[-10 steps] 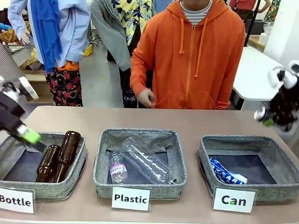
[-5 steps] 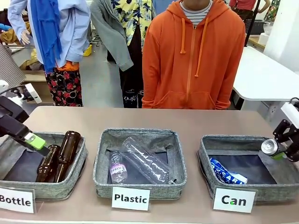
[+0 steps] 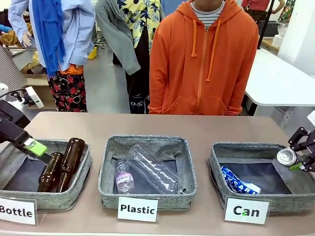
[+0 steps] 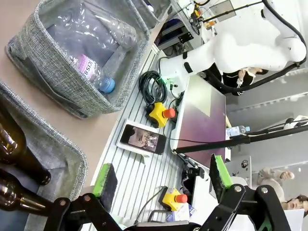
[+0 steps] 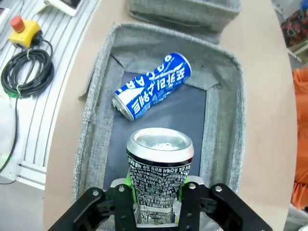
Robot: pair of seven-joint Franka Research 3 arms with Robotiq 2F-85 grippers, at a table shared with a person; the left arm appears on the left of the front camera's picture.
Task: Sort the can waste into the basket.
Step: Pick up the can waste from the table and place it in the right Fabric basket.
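The grey fabric basket (image 3: 215,162) with the white "Can" sign (image 3: 246,210) stands at the right. A dented blue and white can (image 3: 239,182) lies on its dark bottom. My right gripper (image 3: 298,158) hangs over the basket's right rim, shut on a dark can (image 3: 287,156) with a silver top. In the right wrist view the dark can (image 5: 159,166) sits between my fingers (image 5: 126,195), above the basket (image 5: 91,130) and the blue and white can (image 5: 151,86). My left gripper (image 3: 39,150) is open over the "Bottle" basket, with its pads (image 4: 106,180) wide apart.
The "Bottle" basket (image 3: 83,179) at the left holds brown glass bottles (image 3: 66,162). The middle "Plastic" basket (image 3: 105,179) holds clear plastic bottles (image 3: 152,169). A person in an orange hoodie (image 3: 204,59) stands at the far side of the table.
My right gripper came down from high at the right with the dark can and now hangs over the "Can" basket. The person's hand has drawn back. My left gripper barely moved.
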